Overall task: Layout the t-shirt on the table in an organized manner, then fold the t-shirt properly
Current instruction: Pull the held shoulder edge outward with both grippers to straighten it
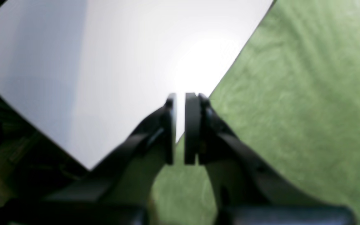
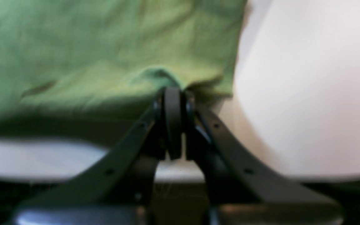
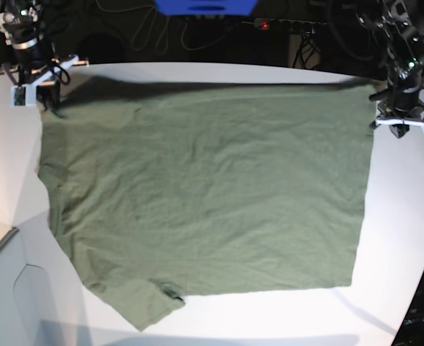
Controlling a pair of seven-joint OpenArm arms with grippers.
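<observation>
Right fingers [image 2: 173,93] pinch t-shirt [image 3: 212,194] corner shut; left fingers [image 1: 180,103] nearly closed, empty. Layout on bench [image 3: 399,238]; next we tug flat.

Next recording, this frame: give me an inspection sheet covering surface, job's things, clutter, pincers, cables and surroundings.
Surface: white table, curved far edge, bare around the cloth.
Job's things: green t-shirt spread mostly flat, lightly wrinkled; one sleeve points toward the near edge.
Clutter: nothing seen.
Pincers: right pincer shut on the t-shirt, pinching a raised edge at a far corner; left pincer nearly shut, a thin gap showing, over the shirt's edge at the other far corner; whether it pinches cloth is unclear.
Cables: dark cables hang behind the table.
Surroundings: dark background, blue object at the top, small red light.
</observation>
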